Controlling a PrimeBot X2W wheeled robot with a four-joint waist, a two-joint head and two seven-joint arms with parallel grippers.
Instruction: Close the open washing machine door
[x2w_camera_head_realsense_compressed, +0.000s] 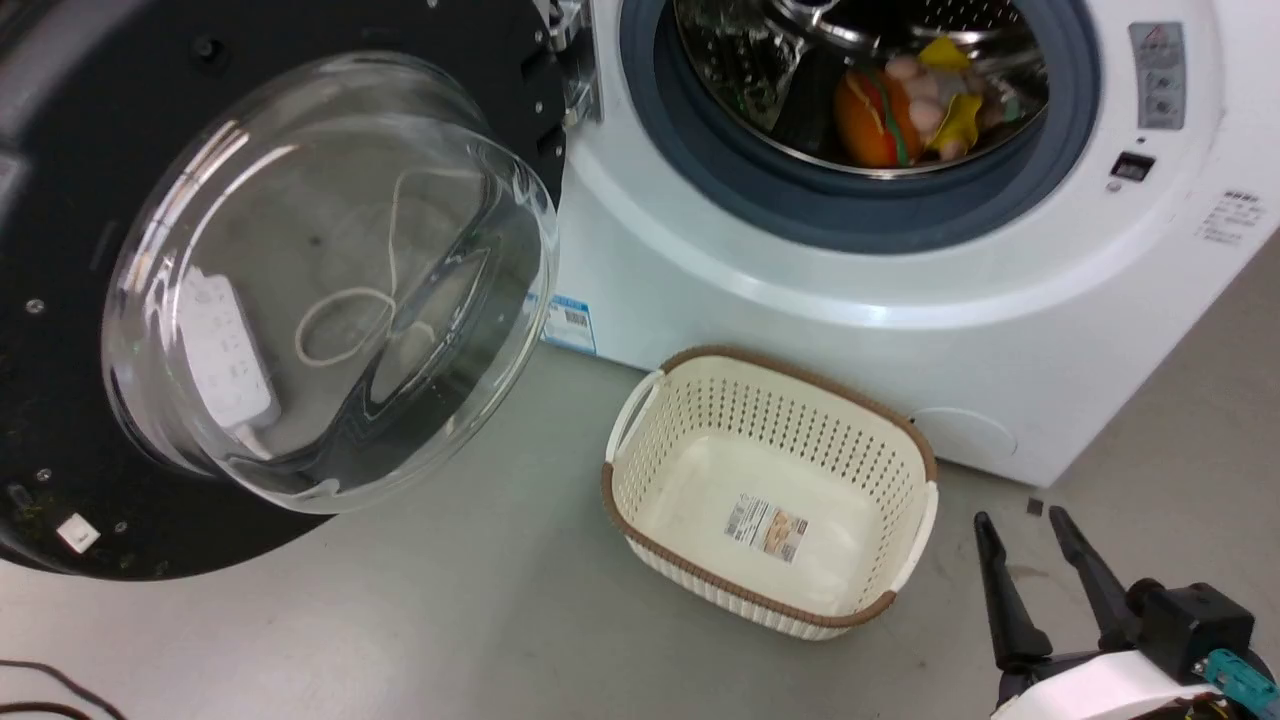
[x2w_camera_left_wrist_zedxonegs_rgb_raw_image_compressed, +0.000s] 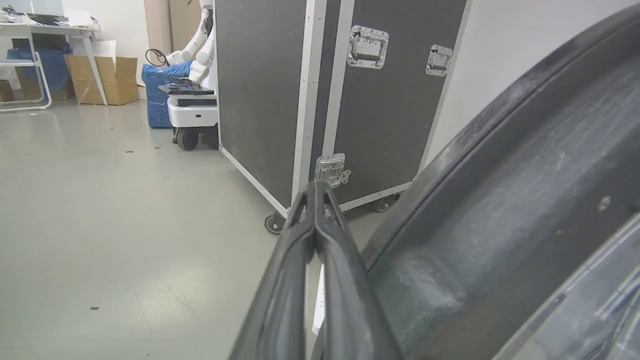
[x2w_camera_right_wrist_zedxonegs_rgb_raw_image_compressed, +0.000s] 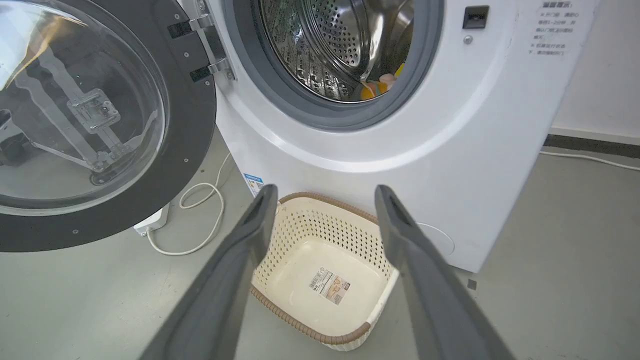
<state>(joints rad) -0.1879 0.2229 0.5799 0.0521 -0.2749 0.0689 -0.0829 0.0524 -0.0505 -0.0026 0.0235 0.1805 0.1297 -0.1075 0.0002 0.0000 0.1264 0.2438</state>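
The washing machine door (x2w_camera_head_realsense_compressed: 330, 280) stands swung wide open at the left, its glossy black rim and bulging glass bowl facing me, hinged beside the drum opening (x2w_camera_head_realsense_compressed: 860, 100). In the right wrist view the door (x2w_camera_right_wrist_zedxonegs_rgb_raw_image_compressed: 190, 125) hangs left of the white machine (x2w_camera_right_wrist_zedxonegs_rgb_raw_image_compressed: 450, 150). My left gripper (x2w_camera_left_wrist_zedxonegs_rgb_raw_image_compressed: 316, 187) is shut on nothing, lying close alongside the door's free edge; I cannot tell whether it touches. My right gripper (x2w_camera_head_realsense_compressed: 1025, 525) is open low at the right, apart from the door, and its fingers (x2w_camera_right_wrist_zedxonegs_rgb_raw_image_compressed: 326, 192) frame the basket.
A cream basket (x2w_camera_head_realsense_compressed: 770, 500) with a brown rim stands on the floor before the machine. A white power strip (x2w_camera_right_wrist_zedxonegs_rgb_raw_image_compressed: 150, 225) and its cable lie under the door. Soft toys (x2w_camera_head_realsense_compressed: 900, 110) sit in the drum. A black wheeled flight case (x2w_camera_left_wrist_zedxonegs_rgb_raw_image_compressed: 270, 100) and another robot (x2w_camera_left_wrist_zedxonegs_rgb_raw_image_compressed: 192, 100) stand behind the door.
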